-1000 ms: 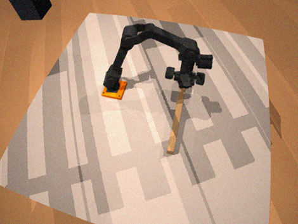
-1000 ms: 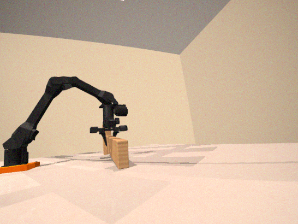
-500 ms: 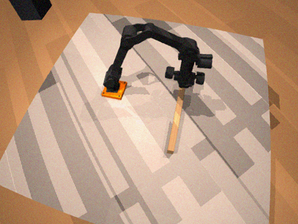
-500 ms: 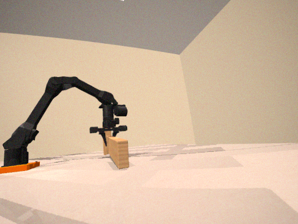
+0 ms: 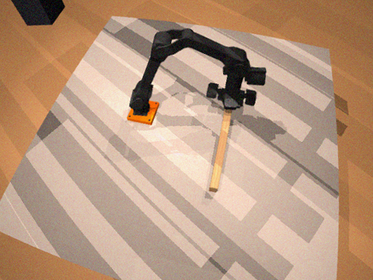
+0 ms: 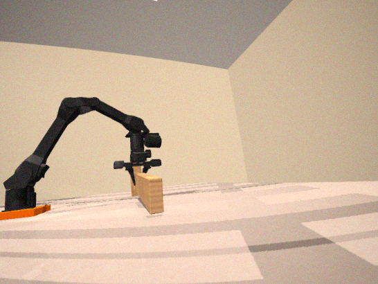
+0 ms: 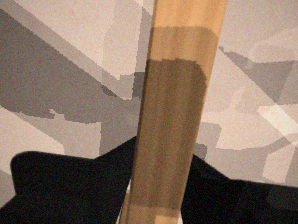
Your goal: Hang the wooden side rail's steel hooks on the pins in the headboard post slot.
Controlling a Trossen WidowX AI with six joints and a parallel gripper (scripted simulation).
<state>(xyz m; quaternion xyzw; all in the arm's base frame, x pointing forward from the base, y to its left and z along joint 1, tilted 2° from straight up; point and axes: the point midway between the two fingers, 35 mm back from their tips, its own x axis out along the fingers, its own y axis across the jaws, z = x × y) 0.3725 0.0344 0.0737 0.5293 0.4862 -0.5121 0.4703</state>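
The wooden side rail (image 5: 221, 148) (image 6: 151, 195) (image 7: 172, 110) stands on its narrow edge, its far end low at the table. I cannot tell whether that end touches the table. My gripper (image 5: 229, 107) (image 6: 139, 177) (image 7: 155, 143) is shut on the rail near its other end, with the fingers pointing down on both sides. The headboard post (image 6: 133, 191) shows as an upright piece of wood behind the gripper in the exterior view. It is hidden under the gripper in the top view. The hooks, the slot and the pins are hidden, so their contact cannot be told.
The arm stands on an orange base plate (image 5: 149, 118) (image 6: 17, 215), left of the post and rail. The arm arches high over the pale patterned table top (image 5: 112, 241) (image 6: 208, 263). A dark block (image 5: 38, 10) stands beyond the table at the upper left.
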